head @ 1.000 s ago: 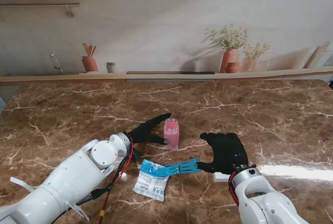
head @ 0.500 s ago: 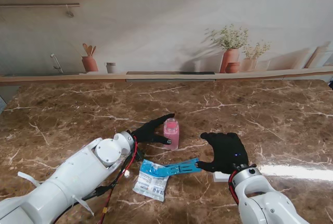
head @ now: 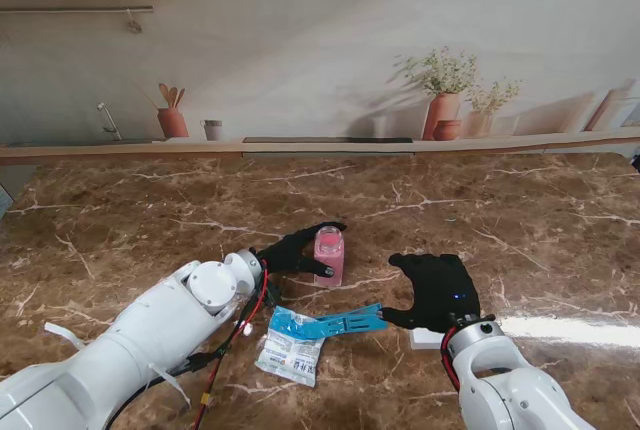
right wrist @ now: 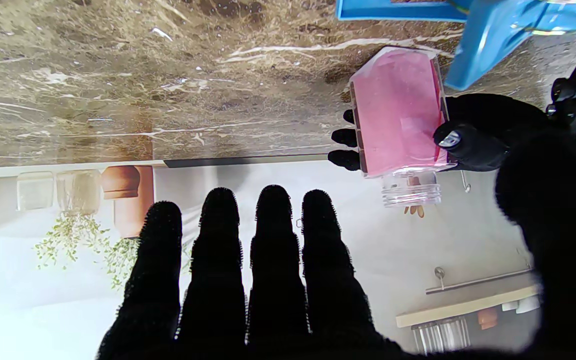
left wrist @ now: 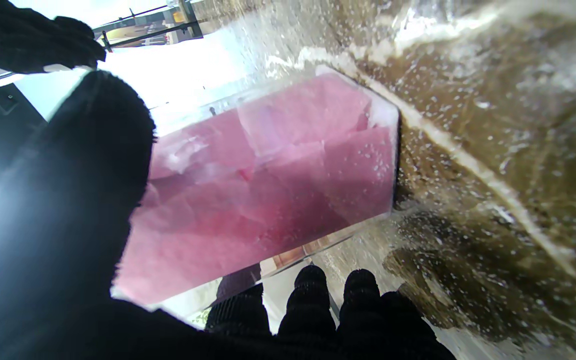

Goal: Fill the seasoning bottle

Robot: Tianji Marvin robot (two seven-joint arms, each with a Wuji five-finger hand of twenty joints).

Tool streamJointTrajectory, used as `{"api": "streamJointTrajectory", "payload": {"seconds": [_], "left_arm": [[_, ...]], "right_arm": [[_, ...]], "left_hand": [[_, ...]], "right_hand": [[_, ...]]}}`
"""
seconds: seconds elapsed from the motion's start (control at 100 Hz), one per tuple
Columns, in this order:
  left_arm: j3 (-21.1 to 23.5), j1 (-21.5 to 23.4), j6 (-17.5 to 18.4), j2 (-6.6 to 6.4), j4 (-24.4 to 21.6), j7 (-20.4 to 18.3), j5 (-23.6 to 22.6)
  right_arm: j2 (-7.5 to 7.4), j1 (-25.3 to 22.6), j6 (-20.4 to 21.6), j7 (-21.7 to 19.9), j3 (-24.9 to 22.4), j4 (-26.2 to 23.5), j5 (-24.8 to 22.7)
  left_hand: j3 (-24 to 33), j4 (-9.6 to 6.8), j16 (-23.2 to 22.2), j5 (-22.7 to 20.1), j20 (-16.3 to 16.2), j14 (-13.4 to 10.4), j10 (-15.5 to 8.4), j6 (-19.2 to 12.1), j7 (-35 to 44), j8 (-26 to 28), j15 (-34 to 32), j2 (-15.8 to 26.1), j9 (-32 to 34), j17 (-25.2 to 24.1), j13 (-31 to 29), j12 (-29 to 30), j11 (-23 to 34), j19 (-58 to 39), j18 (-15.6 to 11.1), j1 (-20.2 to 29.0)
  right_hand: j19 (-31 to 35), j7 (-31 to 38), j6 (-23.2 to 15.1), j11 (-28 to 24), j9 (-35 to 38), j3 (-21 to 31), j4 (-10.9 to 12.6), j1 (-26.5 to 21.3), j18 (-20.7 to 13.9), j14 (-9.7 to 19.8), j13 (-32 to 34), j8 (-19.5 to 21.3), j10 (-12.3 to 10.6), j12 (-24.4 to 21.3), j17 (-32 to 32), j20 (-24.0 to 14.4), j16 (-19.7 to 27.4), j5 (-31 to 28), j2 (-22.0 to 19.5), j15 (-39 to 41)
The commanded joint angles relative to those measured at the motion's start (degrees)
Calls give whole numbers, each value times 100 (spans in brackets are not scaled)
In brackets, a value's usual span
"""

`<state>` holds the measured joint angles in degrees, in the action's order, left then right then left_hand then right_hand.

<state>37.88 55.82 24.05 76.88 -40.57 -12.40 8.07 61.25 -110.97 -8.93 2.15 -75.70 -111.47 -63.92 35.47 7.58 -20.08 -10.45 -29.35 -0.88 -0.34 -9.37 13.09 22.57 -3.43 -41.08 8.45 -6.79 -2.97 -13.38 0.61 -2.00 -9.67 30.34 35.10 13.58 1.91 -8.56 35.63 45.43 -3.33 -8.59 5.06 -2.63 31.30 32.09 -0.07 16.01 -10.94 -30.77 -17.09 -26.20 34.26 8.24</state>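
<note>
The seasoning bottle (head: pixel 329 255) (left wrist: pixel 278 185) (right wrist: pixel 398 110) is clear, mostly full of what looks like creased pink paper or cloth, and stands upright mid-table with its threaded neck (right wrist: pixel 410 189) uncapped. My left hand (head: pixel 295 250) (left wrist: pixel 68 225) (right wrist: pixel 488 132) is open round it, with the thumb by the near face and the fingers reaching past the far side. A blue and white seasoning packet (head: pixel 292 347) lies nearer to me, with a blue strip (head: pixel 340 324) (right wrist: pixel 493 30) reaching toward my right hand (head: pixel 437 290) (right wrist: pixel 268 280). That hand hovers palm down to the right of the bottle, fingers straight and apart, its thumb tip by the strip's end.
A small white object (head: pixel 426 339) lies partly hidden under my right wrist. The brown marble table (head: pixel 150 210) ends at a raised ledge (head: pixel 320 145) along the back wall, whose pots and plants look like a printed backdrop.
My left hand slid right round the bottle, still open, fingers reaching past its far side. The right hand and the packet stayed put.
</note>
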Motion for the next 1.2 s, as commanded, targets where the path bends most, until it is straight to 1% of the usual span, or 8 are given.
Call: {"api": "streamJointTrajectory", "payload": {"seconds": [0.0, 0.37, 0.58, 0.61, 0.68, 0.82, 1.02, 1.19], "left_arm": [[-66, 51, -13, 102, 169, -92, 16], [-127, -13, 124, 260, 441, -71, 44], [-32, 62, 83, 320, 458, 48, 123], [8, 92, 58, 321, 432, 77, 164], [101, 160, -6, 301, 330, 163, 224], [316, 323, -179, 154, -37, 363, 247], [721, 612, -397, -99, -675, 696, 142], [1070, 860, -512, -243, -1140, 1046, -48]], "right_arm": [[17, -35, -55, -67, 7, 47, 34], [27, -13, -145, -28, 23, 101, 83], [32, -23, -186, 10, 28, 122, 90], [32, -28, -196, 11, 26, 120, 87], [34, -41, -217, 10, 19, 110, 89], [41, -46, -241, 43, 18, 108, 108], [46, -22, -259, 98, 55, 129, 121], [51, -36, -283, 135, 49, 104, 100]], "left_hand": [[172, 133, 28, 14, -92, 491, -24, -338, 153, 56, 154, -254, -196, 333, 103, -45, -46, -461, 1143, -104], [512, 24, 275, -1276, 256, 503, 7, -520, 1313, 333, 209, 18, -188, 379, 107, -124, -14, -320, 1168, 505], [655, -46, 92, -1904, 169, 457, -106, -672, 2658, 1238, 105, 651, -149, 354, 99, -458, 119, -472, 1124, 882], [554, 92, 11, -2004, 117, 444, -151, -721, 2877, 1472, 90, 685, -123, 347, 100, -542, 182, -500, 1112, 1017], [26, 314, -180, -2210, -16, 399, -286, -913, 3278, 2008, 43, 680, -24, 337, 94, -564, 337, -556, 1092, 1463], [-683, 172, -621, -2508, -334, 293, -521, -1095, 3895, 2764, -102, 913, 217, 316, 62, -470, 807, -688, 1051, 1998], [-310, 220, -630, -2610, -1089, 237, -710, -979, 4206, 3590, -352, 878, 675, 224, -481, -100, 1467, -989, 1123, 1897], [489, 296, -590, -2885, -2280, 205, -548, -747, 4755, 4466, -584, 827, 1931, 80, -1387, -50, 1550, -1374, 1319, 1763]], "right_hand": [[-79, 30, -83, -4, 33, 7, 185, -107, 63, 123, -3, -34, -55, 75, 70, -9, -5, -86, -5, 2], [-62, 75, -134, -43, 115, -85, 199, -212, 75, 133, 52, -24, -69, 124, 62, -25, -41, -156, -161, 34], [-59, 92, -147, -44, 141, -169, 209, -282, 71, 132, 62, -25, -56, 139, 53, -26, -47, -186, -320, 30], [-60, 90, -146, -46, 150, -178, 211, -300, 72, 133, 65, -27, -69, 141, 53, -26, -48, -180, -345, 30], [-61, 87, -142, -39, 142, -218, 213, -324, 69, 133, 65, -31, -62, 141, 53, -24, -48, -176, -408, 29], [-62, 86, -152, -39, 149, -272, 220, -370, 63, 132, 65, -35, -61, 144, 48, -20, -48, -177, -481, 28], [-54, 96, -163, -47, 173, -324, 232, -399, 64, 142, 91, -39, -63, 148, 27, -16, -50, -200, -514, 37], [-53, 97, -168, -47, 186, -341, 240, -411, 60, 141, 104, -45, -64, 146, 20, -9, -43, -204, -523, 33]]}}
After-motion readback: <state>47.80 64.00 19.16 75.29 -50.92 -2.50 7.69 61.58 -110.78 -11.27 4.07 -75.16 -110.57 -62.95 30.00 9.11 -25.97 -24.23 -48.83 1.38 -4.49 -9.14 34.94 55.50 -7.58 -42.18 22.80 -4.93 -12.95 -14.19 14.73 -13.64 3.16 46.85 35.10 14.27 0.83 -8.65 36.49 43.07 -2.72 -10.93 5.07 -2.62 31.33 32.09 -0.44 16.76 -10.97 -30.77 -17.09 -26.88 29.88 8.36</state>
